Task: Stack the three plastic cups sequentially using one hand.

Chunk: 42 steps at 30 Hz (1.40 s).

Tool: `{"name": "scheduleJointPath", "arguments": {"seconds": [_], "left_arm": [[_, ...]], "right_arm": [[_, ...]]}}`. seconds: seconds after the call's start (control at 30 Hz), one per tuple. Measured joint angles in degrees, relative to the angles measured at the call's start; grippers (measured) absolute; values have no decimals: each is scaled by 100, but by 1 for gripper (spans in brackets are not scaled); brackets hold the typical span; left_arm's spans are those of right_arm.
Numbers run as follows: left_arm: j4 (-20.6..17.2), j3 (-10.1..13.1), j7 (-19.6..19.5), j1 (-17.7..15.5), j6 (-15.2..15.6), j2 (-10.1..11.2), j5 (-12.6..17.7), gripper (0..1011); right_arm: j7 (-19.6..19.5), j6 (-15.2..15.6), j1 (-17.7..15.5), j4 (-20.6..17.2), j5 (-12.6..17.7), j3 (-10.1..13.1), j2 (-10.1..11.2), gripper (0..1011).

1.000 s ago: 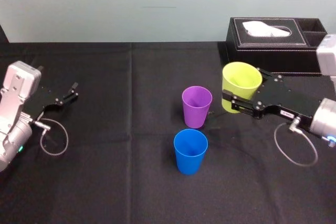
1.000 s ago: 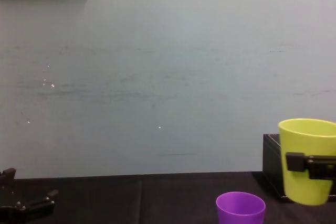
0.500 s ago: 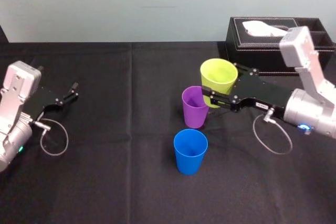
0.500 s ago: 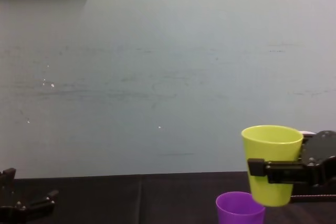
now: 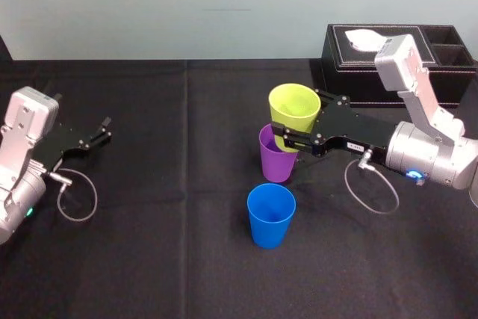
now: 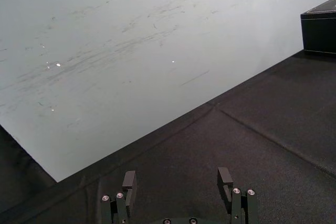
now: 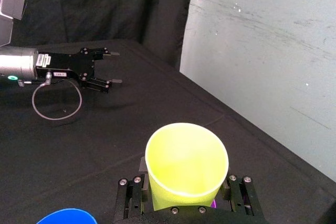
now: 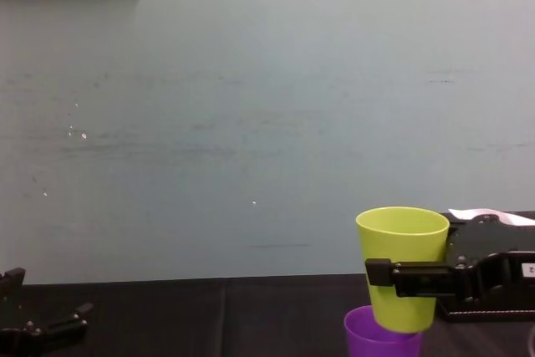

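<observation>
My right gripper (image 5: 295, 131) is shut on the yellow-green cup (image 5: 294, 112), one finger on each side of it, and holds it upright in the air. The cup hangs right over the purple cup (image 5: 275, 160), which stands on the black table. From the chest, the yellow-green cup (image 8: 403, 263) has its base at the purple cup's (image 8: 376, 344) rim; whether it touches I cannot tell. The blue cup (image 5: 271, 215) stands alone in front of the purple one. The right wrist view looks down into the yellow-green cup (image 7: 186, 162) between the fingers.
A black tissue box (image 5: 388, 51) stands at the back right, behind my right arm. My left gripper (image 5: 101, 131) rests open at the table's far left, its fingers (image 6: 128, 182) spread over bare black cloth. A pale wall runs behind the table.
My right gripper has carried the yellow-green cup leftward, from beside the tissue box to above the purple cup, and lowered it slightly. The left arm has not moved.
</observation>
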Motion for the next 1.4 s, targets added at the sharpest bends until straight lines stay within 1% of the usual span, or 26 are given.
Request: {"name": "scheduleJointPath", "arguments": {"seconds": [0.27, 0.37, 0.67, 0.9, 1.4], "left_arm": [[0, 0, 0, 0, 0, 0, 0, 1011], [0, 0, 0, 0, 0, 0, 0, 1011], [0, 0, 0, 0, 0, 0, 0, 1011], [0, 0, 0, 0, 0, 0, 0, 1011], [0, 0, 0, 0, 0, 1, 0, 1012]], "right_arm": [[60, -30, 175, 222, -22, -105, -107, 736], [102, -49, 279, 372, -38, -167, -166, 736], [178, -81, 435, 629, -61, -273, -271, 736], [181, -105, 452, 709, -82, -316, -294, 736], [188, -124, 430, 755, -80, -323, -294, 736]]}}
